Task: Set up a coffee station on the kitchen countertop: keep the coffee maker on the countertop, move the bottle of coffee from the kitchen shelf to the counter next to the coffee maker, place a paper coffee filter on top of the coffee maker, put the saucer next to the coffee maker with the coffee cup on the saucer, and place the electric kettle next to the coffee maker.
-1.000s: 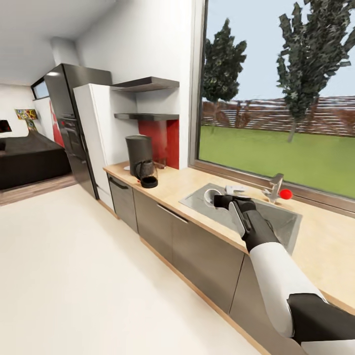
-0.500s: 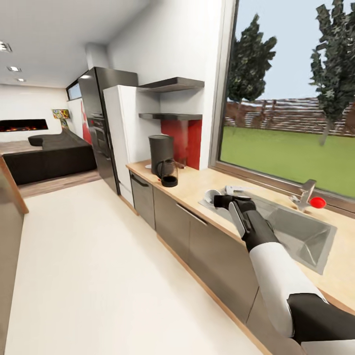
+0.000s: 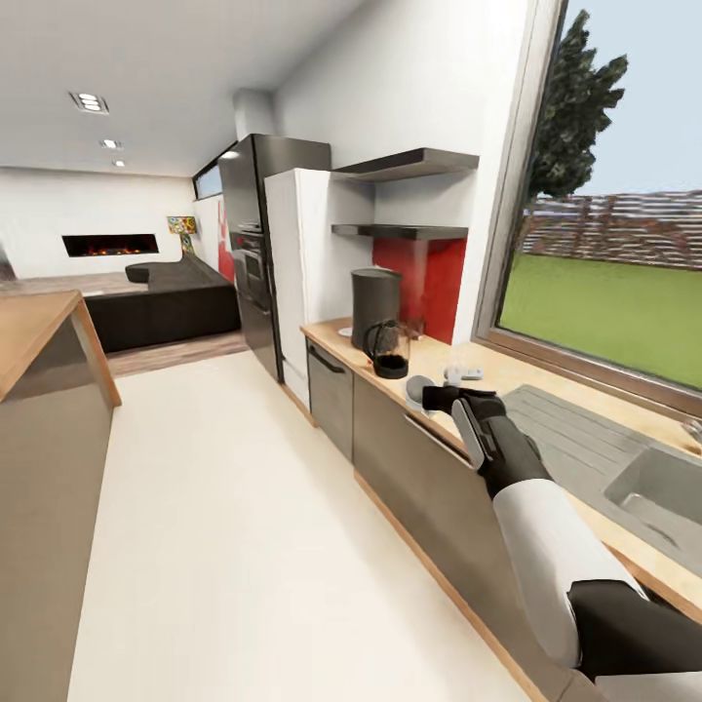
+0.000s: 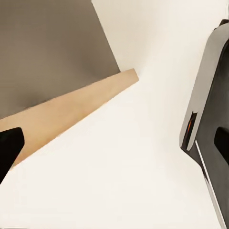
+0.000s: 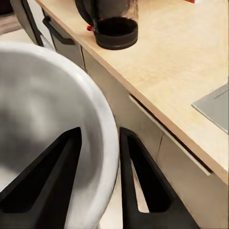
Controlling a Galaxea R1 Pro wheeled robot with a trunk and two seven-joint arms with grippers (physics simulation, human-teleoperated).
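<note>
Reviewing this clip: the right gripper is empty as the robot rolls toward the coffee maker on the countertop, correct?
Not empty. The right wrist view shows the right gripper closed on the rim of a white coffee cup. The coffee maker does stand on the countertop ahead.

Right arm stretched forward, white forearm, black wrist. Right claw [image 3: 432,396] clamped on rim of white coffee cup [image 3: 419,391], one finger [image 5: 45,176] inside wall, other outside. Left claw: just dark fingertip [image 4: 8,148] at frame edge, can't tell state.
</note>
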